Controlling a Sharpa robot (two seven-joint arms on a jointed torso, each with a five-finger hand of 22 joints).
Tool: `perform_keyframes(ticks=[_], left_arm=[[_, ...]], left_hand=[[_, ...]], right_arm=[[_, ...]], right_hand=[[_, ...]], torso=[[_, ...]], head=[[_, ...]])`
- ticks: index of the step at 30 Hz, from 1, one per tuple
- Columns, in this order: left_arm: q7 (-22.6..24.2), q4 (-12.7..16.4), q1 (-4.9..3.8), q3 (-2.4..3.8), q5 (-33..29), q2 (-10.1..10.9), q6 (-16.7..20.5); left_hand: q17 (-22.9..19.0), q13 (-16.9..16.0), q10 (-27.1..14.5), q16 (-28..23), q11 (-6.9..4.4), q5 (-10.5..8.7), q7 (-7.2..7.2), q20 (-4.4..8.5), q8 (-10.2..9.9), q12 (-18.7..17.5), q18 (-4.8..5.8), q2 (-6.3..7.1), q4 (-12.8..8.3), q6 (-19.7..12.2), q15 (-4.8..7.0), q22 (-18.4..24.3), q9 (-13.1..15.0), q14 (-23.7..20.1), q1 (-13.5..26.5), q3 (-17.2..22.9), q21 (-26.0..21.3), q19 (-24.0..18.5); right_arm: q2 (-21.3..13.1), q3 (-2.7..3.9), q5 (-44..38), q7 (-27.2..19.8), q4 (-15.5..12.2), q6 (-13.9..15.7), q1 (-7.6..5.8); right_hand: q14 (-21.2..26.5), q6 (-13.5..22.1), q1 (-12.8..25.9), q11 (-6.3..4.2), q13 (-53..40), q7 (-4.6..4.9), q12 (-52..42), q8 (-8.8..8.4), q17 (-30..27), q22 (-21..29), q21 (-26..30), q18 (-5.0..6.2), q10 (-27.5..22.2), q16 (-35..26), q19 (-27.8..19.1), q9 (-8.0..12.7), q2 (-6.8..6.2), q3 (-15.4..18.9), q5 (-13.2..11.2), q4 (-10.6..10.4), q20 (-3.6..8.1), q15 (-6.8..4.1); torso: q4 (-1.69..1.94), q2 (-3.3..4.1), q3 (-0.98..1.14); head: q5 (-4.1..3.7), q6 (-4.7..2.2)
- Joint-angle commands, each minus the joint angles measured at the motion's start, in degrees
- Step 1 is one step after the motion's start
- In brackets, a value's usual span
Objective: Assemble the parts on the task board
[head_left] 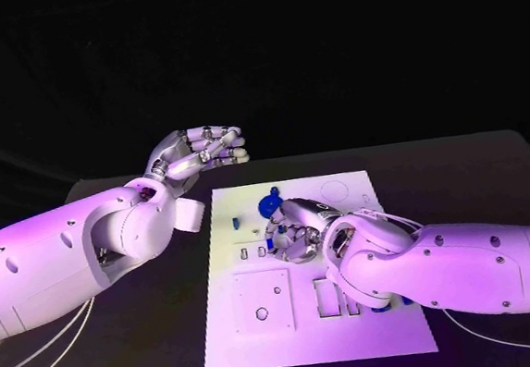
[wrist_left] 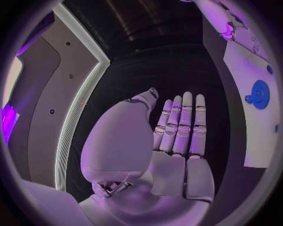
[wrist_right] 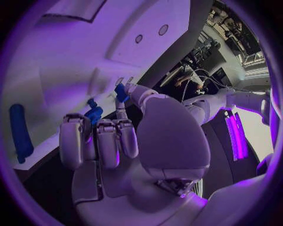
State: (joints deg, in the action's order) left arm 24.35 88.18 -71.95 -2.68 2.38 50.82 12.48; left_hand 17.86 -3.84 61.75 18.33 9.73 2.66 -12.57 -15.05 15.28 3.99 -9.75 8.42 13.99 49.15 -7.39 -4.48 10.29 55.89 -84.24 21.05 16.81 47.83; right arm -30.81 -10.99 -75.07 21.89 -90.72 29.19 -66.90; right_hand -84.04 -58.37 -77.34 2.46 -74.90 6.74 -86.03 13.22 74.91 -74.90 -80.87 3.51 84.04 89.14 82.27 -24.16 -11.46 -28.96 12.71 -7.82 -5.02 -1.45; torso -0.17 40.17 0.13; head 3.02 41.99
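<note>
Nearest to us is the right hand (head_left: 296, 230), a silver many-fingered hand on a white arm, lying low over the middle of the white flat task board (head_left: 254, 335). In the right wrist view its fingers (wrist_right: 97, 141) curl down toward the board, and one fingertip seems to press or pinch a small blue part (wrist_right: 120, 92). We cannot tell if it really holds this part or only touches it. A second small blue piece (wrist_right: 93, 113) stands just beside the fingers, and a long blue bar (wrist_right: 20, 134) lies apart from them on the board. A round blue gear-like part (head_left: 270, 204) sits on the board just behind the right hand.

The left hand (head_left: 197, 152) hangs above the black worktop (head_left: 479, 170), beyond the board's far left corner. It holds nothing, and its fingers (wrist_left: 183, 122) are stretched out side by side.

We judge the risk is here: the curled fingers crowd the neighbouring pieces, so a small turn of the wrist may knock them or tilt the blue part before it seats.
</note>
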Motion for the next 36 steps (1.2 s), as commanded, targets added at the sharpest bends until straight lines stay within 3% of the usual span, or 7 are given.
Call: perform_keyframes(ticks=[1,9,23,36], left_arm=[[0.19,0.15,-0.02,0.04,-0.08,-0.08,-1.22],[0.16,-0.01,-0.02,0.04,-0.08,-0.20,-1.36],[0.11,-0.06,-0.01,0.02,-0.08,-0.20,-1.46],[0.00,-0.01,-0.01,0.02,-0.08,-0.02,-1.57]], left_hand=[[0.06,0.00,0.24,-0.31,0.09,0.22,-0.44,0.11,-0.18,-0.23,-0.88,0.51,0.05,0.48,-0.04,-0.03,-0.09,-0.12,-0.05,0.36,0.20,0.33],[0.06,0.00,0.24,-0.31,0.09,0.22,-0.44,0.11,-0.18,-0.23,-0.88,0.51,0.05,0.48,-0.04,-0.03,-0.09,-0.12,-0.05,0.36,0.20,0.33],[0.10,0.00,0.27,-0.41,0.06,0.22,-0.40,0.14,-0.18,-0.22,-0.86,0.54,0.04,0.51,-0.03,0.01,-0.08,-0.08,-0.03,0.43,0.16,0.42],[0.10,0.00,0.27,-0.41,0.06,0.22,-0.40,0.14,-0.18,-0.22,-0.86,0.54,0.04,0.51,-0.03,0.01,-0.08,-0.08,-0.03,0.43,0.16,0.42]], right_arm=[[0.46,0.00,-3.27,1.09,0.22,-0.82,0.26],[1.19,-0.02,-3.83,1.34,1.06,-1.22,0.87],[1.50,-0.02,-4.40,1.39,1.50,-1.90,1.22],[1.78,-0.03,-4.79,1.32,2.05,-1.70,1.82]], right_hand=[[-5.23,-0.25,0.54,-0.41,-10.43,-0.10,0.15,0.32,11.63,-4.44,0.22,-0.35,2.78,-0.05,-0.09,-0.80,0.06,-0.15,0.27,0.16,0.41,-0.27],[-5.24,-0.20,0.67,-0.41,-10.47,-0.10,0.11,0.30,11.65,-4.45,0.22,-0.36,2.82,-0.04,-0.08,-0.81,-0.04,-0.14,0.27,0.18,0.43,-0.28],[-5.23,0.17,1.02,-0.38,-10.43,-0.02,0.17,0.11,11.60,-4.31,0.39,-0.32,2.79,-0.06,-0.18,-0.82,-0.54,-0.10,0.28,0.39,0.47,-0.29],[-5.15,1.86,1.14,0.15,-9.76,0.67,0.84,-0.86,11.19,-3.91,0.91,-0.21,2.26,-0.19,-0.50,-0.64,-1.75,-0.48,0.34,1.55,0.27,0.09]], torso=[[0.04,-0.01,-0.01],[0.06,0.03,-0.11],[0.08,-0.06,-0.06],[0.08,-0.01,0.04]], head=[[0.00,0.11],[0.00,0.32],[0.10,0.63],[0.13,0.74]])
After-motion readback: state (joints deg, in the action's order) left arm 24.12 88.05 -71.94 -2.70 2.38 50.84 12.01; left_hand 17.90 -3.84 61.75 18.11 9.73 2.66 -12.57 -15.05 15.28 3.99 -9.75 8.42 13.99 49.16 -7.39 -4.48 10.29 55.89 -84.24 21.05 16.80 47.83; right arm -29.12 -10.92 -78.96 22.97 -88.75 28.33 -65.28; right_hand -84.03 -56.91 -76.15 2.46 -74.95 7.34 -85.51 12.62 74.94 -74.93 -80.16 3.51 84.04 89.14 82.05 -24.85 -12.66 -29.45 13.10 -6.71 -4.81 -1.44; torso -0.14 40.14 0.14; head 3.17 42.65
